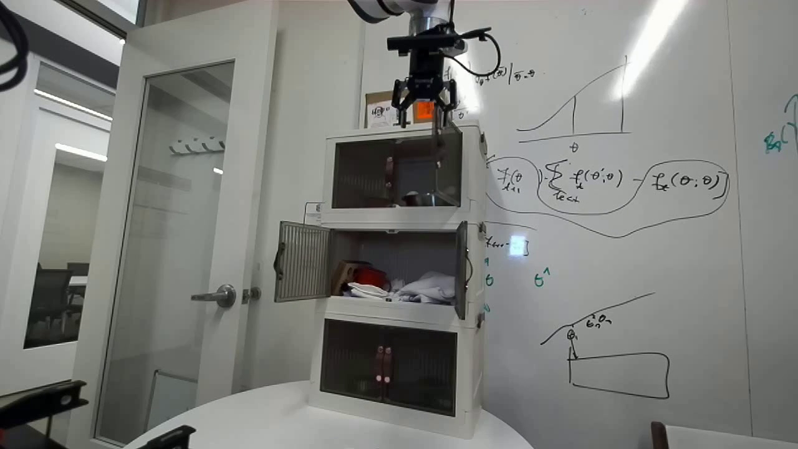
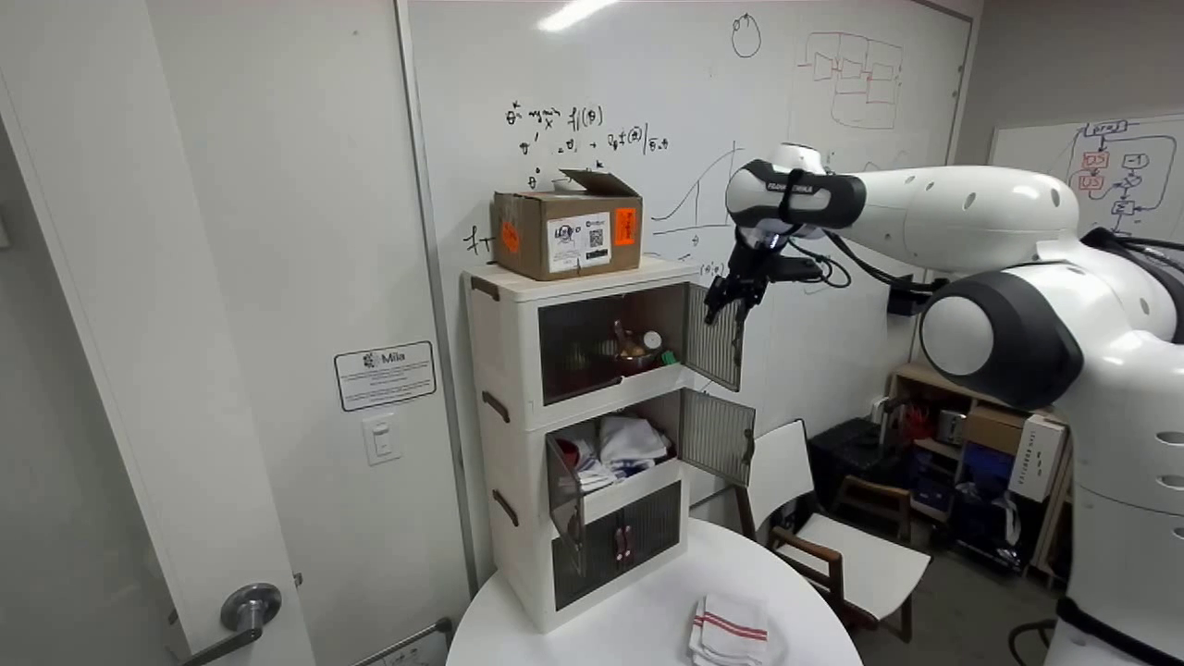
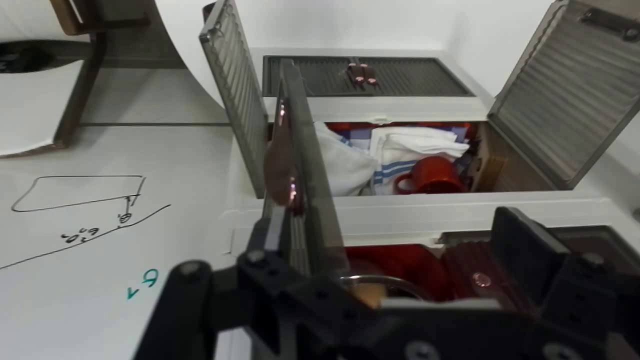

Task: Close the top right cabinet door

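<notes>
The top right cabinet door (image 1: 447, 167) stands open, swung out on its right edge; it also shows in an exterior view (image 2: 714, 342). In the wrist view the door (image 3: 316, 200) is seen nearly edge-on, with its dark red handle (image 3: 281, 165) on its left face. My gripper (image 1: 425, 118) is open at the door's upper part, as an exterior view (image 2: 727, 313) also shows. In the wrist view the gripper (image 3: 400, 245) has its left finger beside the door's handle side and its right finger over the shut left door. Whether the left finger touches the door cannot be told.
The middle tier's left door (image 1: 303, 262) and right door (image 1: 461, 271) stand open, with cloths and a red mug (image 3: 434, 175) inside. The bottom doors (image 1: 388, 368) are shut. A cardboard box (image 2: 566, 236) sits on top. A folded towel (image 2: 731, 634) lies on the table.
</notes>
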You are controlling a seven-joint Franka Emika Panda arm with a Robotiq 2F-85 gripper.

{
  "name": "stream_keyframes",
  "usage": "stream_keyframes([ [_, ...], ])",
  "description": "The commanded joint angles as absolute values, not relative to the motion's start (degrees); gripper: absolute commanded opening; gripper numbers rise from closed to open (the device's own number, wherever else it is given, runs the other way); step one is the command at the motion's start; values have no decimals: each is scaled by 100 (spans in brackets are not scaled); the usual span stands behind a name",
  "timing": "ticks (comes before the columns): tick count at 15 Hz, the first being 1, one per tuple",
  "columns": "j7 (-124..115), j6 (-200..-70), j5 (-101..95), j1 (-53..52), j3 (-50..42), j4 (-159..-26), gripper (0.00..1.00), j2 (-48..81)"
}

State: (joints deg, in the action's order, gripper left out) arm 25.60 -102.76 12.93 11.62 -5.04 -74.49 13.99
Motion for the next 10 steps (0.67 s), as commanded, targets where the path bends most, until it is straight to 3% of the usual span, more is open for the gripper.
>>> stream_keyframes([
  [1,3093,-9888,1438,1135,-324,-7349,100,1401],
  [10,2417,-12261,2510,987,73,-7844,100,1406],
])
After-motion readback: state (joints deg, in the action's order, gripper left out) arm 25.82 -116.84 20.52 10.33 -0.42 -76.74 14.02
